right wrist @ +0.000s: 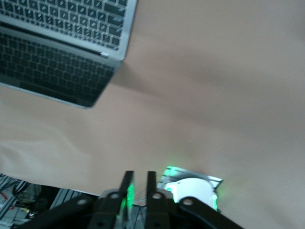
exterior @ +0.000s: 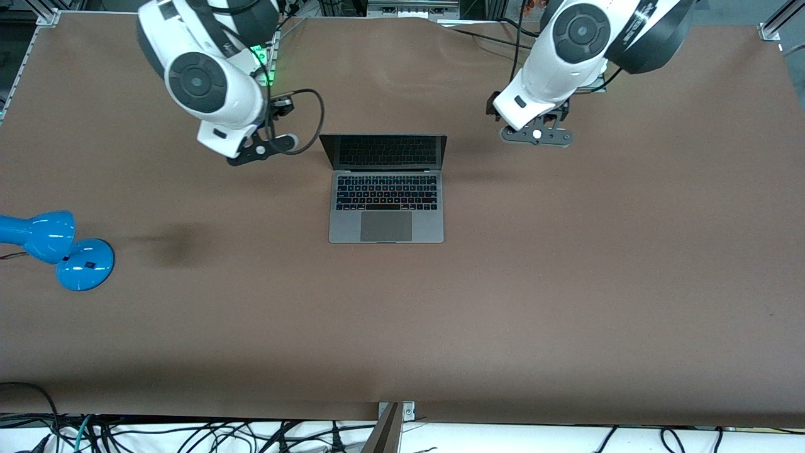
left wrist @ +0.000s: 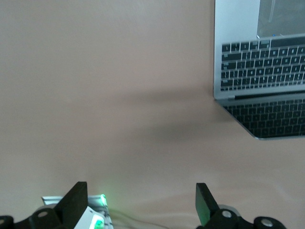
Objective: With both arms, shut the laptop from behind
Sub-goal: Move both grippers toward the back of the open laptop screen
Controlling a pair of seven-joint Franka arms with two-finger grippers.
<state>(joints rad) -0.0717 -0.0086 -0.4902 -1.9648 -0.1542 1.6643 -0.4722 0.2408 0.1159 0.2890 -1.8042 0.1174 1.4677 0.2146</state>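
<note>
The laptop (exterior: pixel 386 189) was the thing nearest to the camera among the task's things. It stood open in the middle of the brown worktop (exterior: pixel 566 283), its trackpad edge toward the camera and its dark screen upright at the edge toward the robots' bases. The screen was not yet lowered at all.

The right gripper (exterior: pixel 261 148) hung over the worktop beside the laptop's hinge line, toward the right arm's end. Its jaws were drawn nearly together and grasped nothing; in the right wrist view the fingers (right wrist: pixel 127 188) stood with only a thin gap between them. The left gripper (exterior: pixel 536 133) hung beside the laptop toward the left arm's end, a little more apart from it, and its jaws were spread wide and empty, as the left wrist view showed (left wrist: pixel 138 205).

I judge that the approach step was in hand: no gripper touched the lid. The next move would call for both grippers to come to the back of the screen, at its top edge, and push it evenly toward the keys.

A blue lamp (exterior: pixel 60 248) lay well apart from the laptop, at the right arm's end. Nothing stood in the way.
</note>
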